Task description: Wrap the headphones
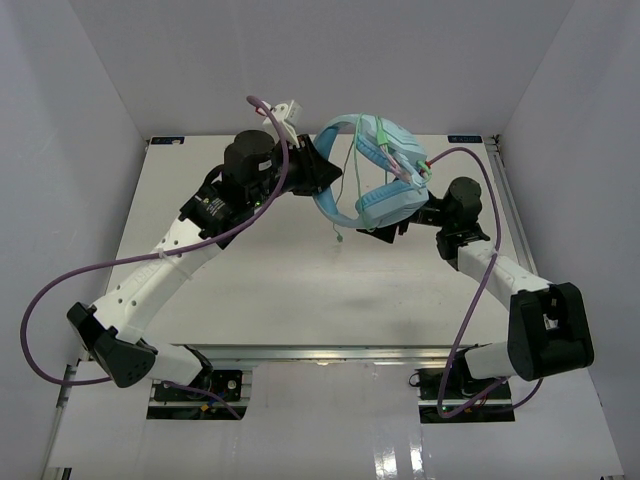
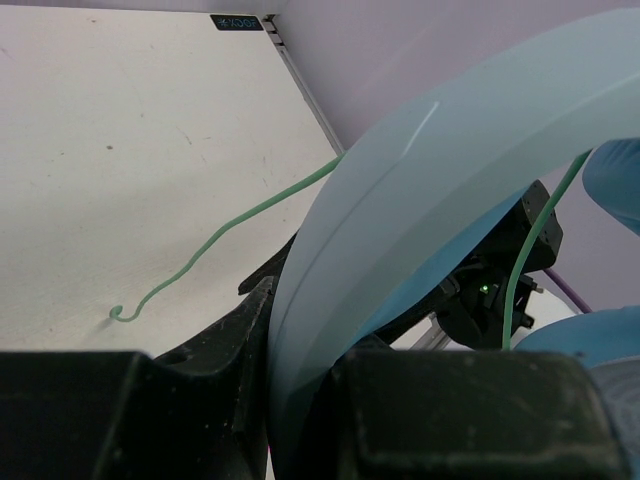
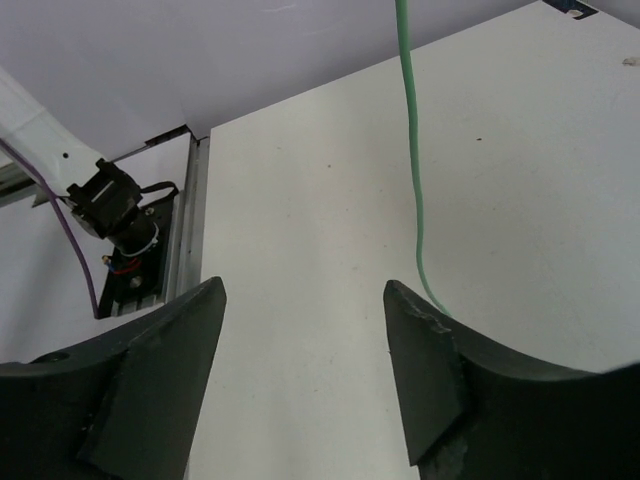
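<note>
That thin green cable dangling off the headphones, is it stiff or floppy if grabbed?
Probably floppy: the cable hangs slack from the raised headphones. It likely keeps some springiness: its end curls. Thin, so probably light.

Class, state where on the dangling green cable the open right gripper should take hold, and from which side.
Probably the cable on its straight hanging stretch, approached sideways so the right gripper straddles it. It hangs near-vertical below the headphones that the left gripper holds raised.
</note>
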`<state>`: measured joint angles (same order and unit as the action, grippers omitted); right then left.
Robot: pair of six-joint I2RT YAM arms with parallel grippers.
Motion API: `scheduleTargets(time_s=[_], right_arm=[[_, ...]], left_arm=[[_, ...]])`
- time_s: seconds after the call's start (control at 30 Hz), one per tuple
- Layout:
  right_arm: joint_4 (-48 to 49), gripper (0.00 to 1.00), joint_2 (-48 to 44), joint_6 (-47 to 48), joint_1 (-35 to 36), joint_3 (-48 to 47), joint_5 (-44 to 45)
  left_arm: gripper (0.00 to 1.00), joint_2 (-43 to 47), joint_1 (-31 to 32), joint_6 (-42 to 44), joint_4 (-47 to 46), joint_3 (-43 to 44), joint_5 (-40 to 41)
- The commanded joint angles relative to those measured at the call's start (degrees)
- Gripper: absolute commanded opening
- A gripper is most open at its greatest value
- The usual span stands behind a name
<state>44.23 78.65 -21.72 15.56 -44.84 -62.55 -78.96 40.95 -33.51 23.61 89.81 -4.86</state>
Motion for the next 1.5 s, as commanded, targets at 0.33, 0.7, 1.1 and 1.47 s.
scheduleTargets(time_s=[0.33, 0.7, 1.1, 1.47], right_arm=[[-5.3, 0.90, 7.1, 25.1, 6.4, -3.3, 12.1], [-7.0, 0.12, 8.8, 26.6, 9.2, 5.1, 4.7], [-29.7, 0.08, -9.5, 39.1, 11.2, 6.6, 6.9], [-76.6, 0.08, -19.8, 66.2, 13.1, -6.9, 24.7]], left_arm=[[0.00, 1.6, 0.0, -2.5, -1.2, 6.3, -0.4], [0.00, 1.7, 0.0, -2.8, -0.9, 7.1, 0.9], [0.00, 4.1, -0.1, -3.5, -1.0, 2.1, 17.2], [0.00, 1.4, -4.0, -2.8, 0.2, -3.1, 27.1]])
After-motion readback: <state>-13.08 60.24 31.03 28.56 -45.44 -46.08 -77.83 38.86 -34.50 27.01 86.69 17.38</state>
